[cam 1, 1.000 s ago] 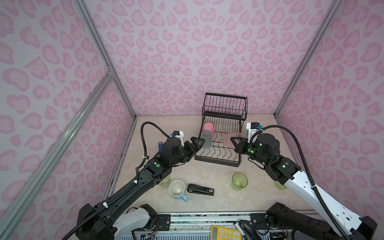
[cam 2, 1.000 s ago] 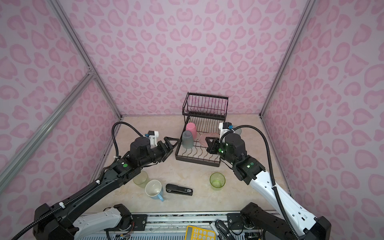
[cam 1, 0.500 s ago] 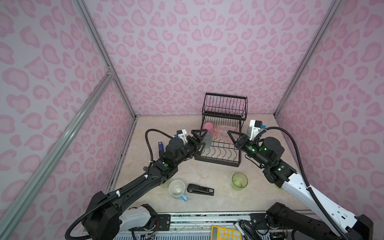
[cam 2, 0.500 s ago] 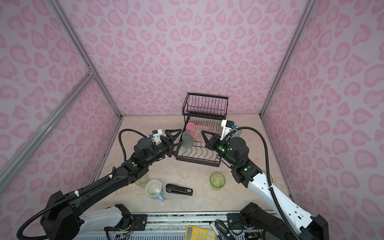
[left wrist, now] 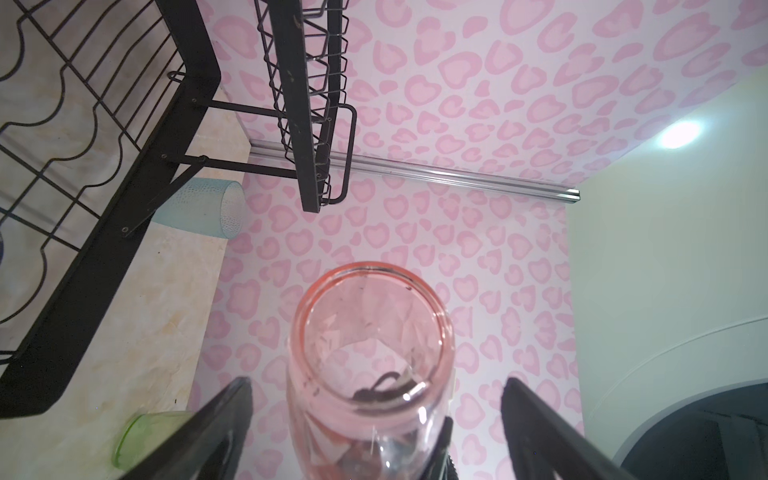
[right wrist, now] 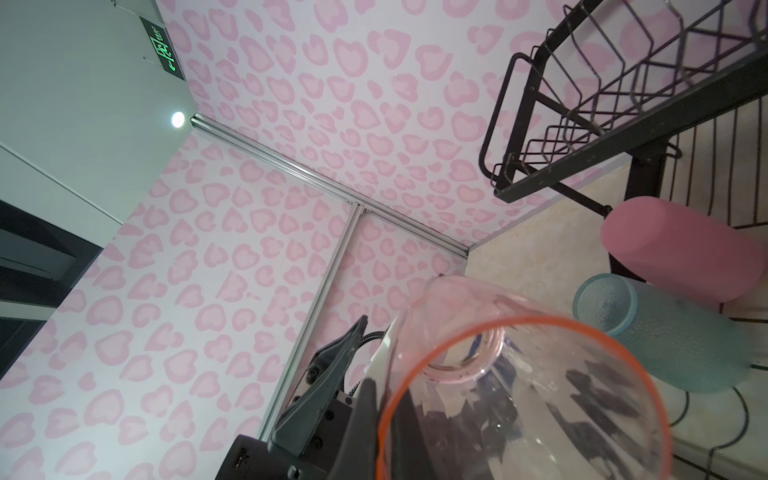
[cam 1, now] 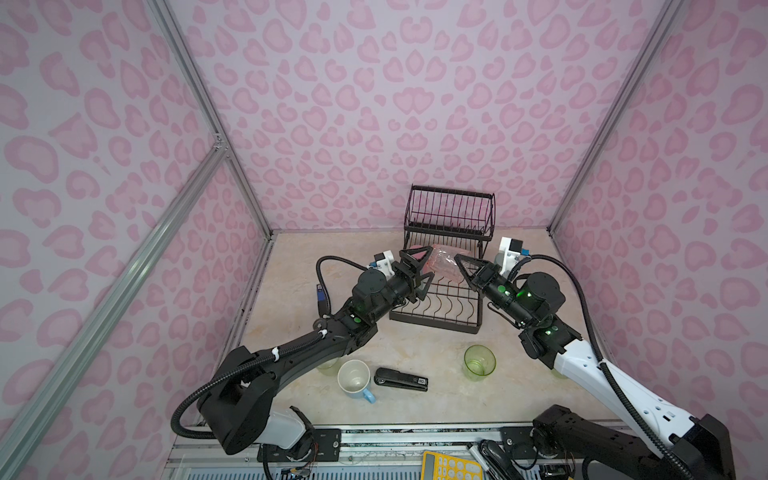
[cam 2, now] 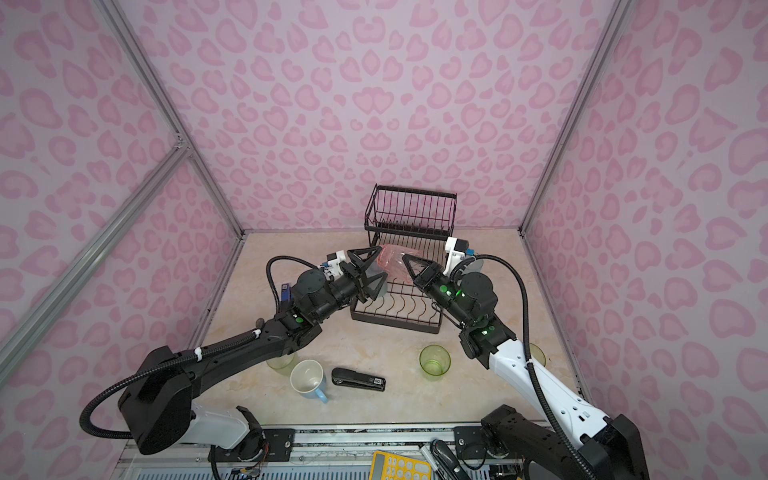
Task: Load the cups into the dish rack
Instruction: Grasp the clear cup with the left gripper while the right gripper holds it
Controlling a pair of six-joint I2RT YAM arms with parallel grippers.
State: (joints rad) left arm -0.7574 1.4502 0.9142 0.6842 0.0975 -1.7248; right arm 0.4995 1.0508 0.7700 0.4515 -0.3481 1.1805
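A clear pinkish ribbed cup (cam 1: pixel 444 259) (cam 2: pixel 392 255) hangs on its side over the black wire dish rack (cam 1: pixel 436 326) (cam 2: pixel 395 324). My right gripper (cam 1: pixel 459 261) (right wrist: pixel 384 399) is shut on the cup's rim (right wrist: pixel 519 395). My left gripper (cam 1: pixel 422 270) (left wrist: pixel 374 380) is open, its fingers (left wrist: pixel 224 415) standing on either side of the cup's base (left wrist: pixel 374 332) without touching it. A pink tumbler (right wrist: pixel 681 249) and a frosted blue-grey tumbler (right wrist: pixel 665 336) stand in the rack's lower tray.
On the table near the front are a clear green cup (cam 1: pixel 479 362), a light-blue handled mug (cam 1: pixel 354 378) and a black stapler (cam 1: pixel 401 379). A pale green tumbler (cam 1: pixel 326 365) sits under the left arm. A frosted cup (left wrist: pixel 199 212) stands beside the rack.
The right gripper has lifted the pinkish cup up and toward the middle. The left gripper has reached forward and up, so its open fingers now straddle the cup's base.
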